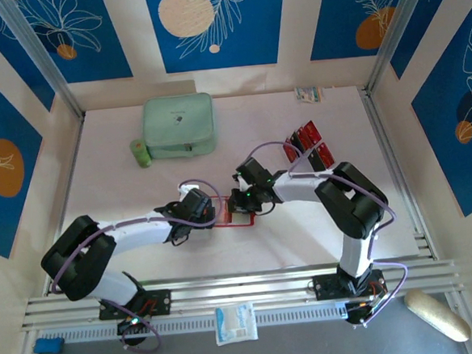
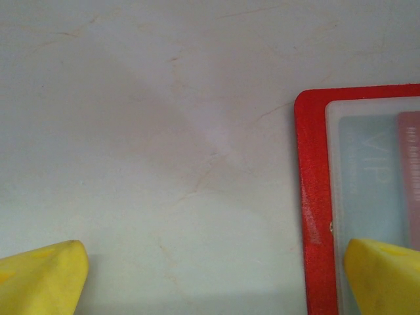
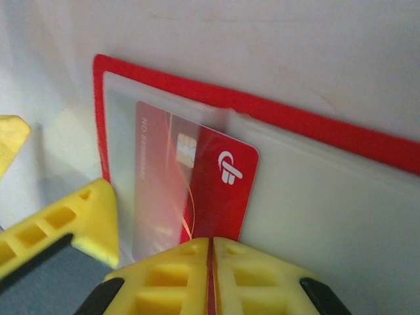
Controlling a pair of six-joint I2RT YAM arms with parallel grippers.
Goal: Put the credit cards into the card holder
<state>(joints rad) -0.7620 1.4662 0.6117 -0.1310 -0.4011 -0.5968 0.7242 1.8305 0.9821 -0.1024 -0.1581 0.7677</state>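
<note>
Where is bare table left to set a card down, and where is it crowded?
Free: the near strip between the arm bases; the back stretch between the mint-green case and the thin red rectangular cards. Crowded: the centre, left tool and right tool over the flat red wallet.

The red card holder [image 3: 315,121] lies open and flat; one red credit card [image 3: 223,190] sits halfway inside its clear sleeve, the other credit cards [image 1: 307,133] stand well apart

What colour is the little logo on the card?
White, on the red credit card; the right wrist view shows it best.
</note>
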